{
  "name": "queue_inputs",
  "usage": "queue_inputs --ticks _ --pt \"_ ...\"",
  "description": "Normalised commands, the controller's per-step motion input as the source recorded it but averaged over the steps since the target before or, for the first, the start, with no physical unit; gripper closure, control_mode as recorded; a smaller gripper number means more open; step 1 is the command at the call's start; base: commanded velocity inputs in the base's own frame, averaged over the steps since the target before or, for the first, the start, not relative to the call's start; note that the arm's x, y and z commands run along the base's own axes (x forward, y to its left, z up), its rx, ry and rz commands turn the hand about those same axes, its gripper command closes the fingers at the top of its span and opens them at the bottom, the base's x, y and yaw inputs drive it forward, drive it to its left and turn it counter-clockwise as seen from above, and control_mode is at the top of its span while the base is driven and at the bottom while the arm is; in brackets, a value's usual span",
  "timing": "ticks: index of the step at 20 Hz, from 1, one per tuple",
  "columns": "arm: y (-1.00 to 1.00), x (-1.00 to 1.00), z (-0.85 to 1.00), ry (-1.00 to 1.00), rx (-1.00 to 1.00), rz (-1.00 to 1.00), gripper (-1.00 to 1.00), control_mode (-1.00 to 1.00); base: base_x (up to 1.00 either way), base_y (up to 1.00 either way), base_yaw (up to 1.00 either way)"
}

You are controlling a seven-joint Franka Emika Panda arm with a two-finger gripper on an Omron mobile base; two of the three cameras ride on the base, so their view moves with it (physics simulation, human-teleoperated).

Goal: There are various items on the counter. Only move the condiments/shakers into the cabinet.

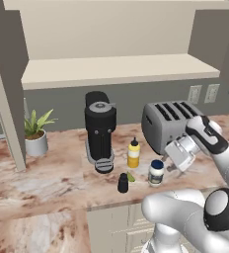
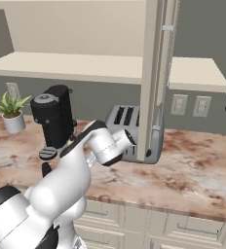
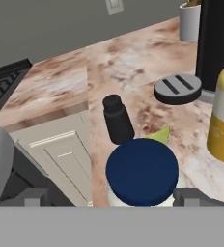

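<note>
Blue-lidded white jar sits just ahead of my wide-open gripper fingers, ungrasped, just beside the toaster.

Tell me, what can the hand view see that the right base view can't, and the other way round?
Hand view alone: the white jar with its dark blue lid just ahead of the open gripper tips, the black shaker, the yellow squeeze bottle. Right base view alone: the cabinet shelf and part of the toaster. Both: the coffee machine and marbled counter.
</note>
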Motion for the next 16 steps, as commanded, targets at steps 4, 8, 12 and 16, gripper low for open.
queue_inputs --ticks 4,8,12,16 --pt "-0.08 0.0 -0.07 -0.03 0.0 0.0 -1.0 -1.0 0.0 0.0 0.0" --pt "-0.05 0.0 0.0 -0.05 0.0 0.0 -1.0 -1.0 0.0 0.0 0.0" --pt "0.0 0.0 -0.04 -0.01 0.0 0.0 -1.0 -1.0 0.0 0.0 0.0" --pt "0.0 0.01 -0.12 0.0 0.0 0.0 -1.0 -1.0 0.0 0.0 0.0"
